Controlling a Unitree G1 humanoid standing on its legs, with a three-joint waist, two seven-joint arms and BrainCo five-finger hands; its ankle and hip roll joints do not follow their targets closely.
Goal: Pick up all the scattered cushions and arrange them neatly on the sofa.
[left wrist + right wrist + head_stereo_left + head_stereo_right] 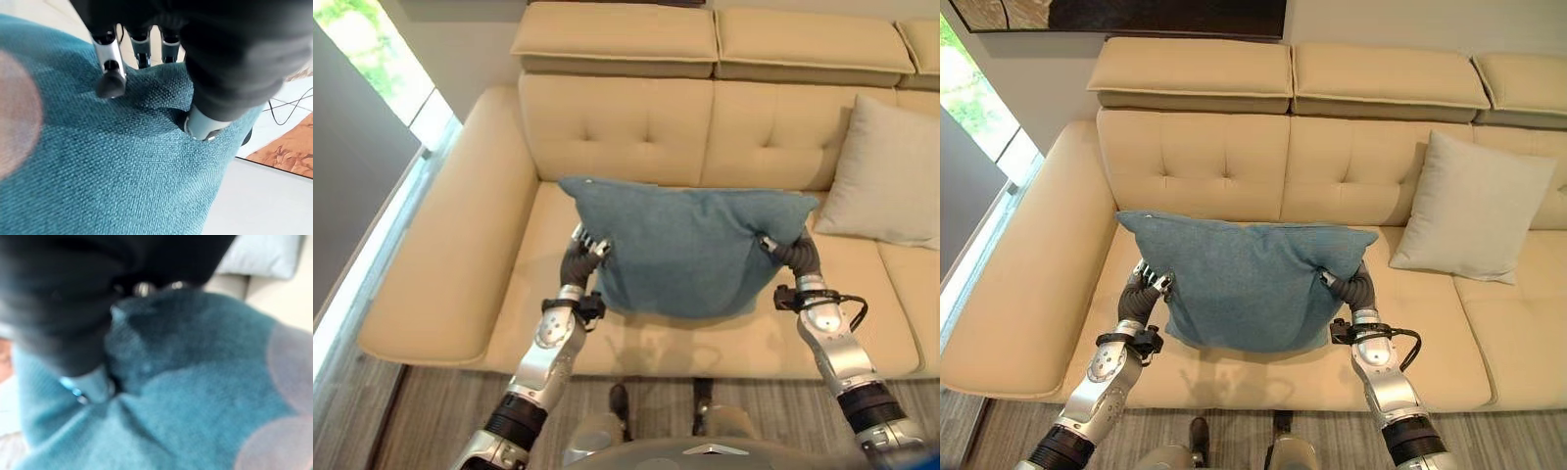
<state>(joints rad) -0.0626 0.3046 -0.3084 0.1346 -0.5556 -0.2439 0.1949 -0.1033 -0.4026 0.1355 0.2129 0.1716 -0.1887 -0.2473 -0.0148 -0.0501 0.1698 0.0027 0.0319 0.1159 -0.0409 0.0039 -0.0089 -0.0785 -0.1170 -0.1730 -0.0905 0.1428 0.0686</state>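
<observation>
Gripping each end, both robot hands hold the blue cushion (690, 250) lengthwise along the sofa (617, 117).

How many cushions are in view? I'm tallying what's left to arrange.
2: a teal cushion held above the sofa seat by left hand and right hand; a beige cushion propped against the backrest.

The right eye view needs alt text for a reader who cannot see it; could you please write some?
A robot's two hands, left hand and right hand, hold a blue cushion by its side edges above the seat of a beige sofa. A pale grey cushion leans upright against the sofa's backrest to the right.
</observation>
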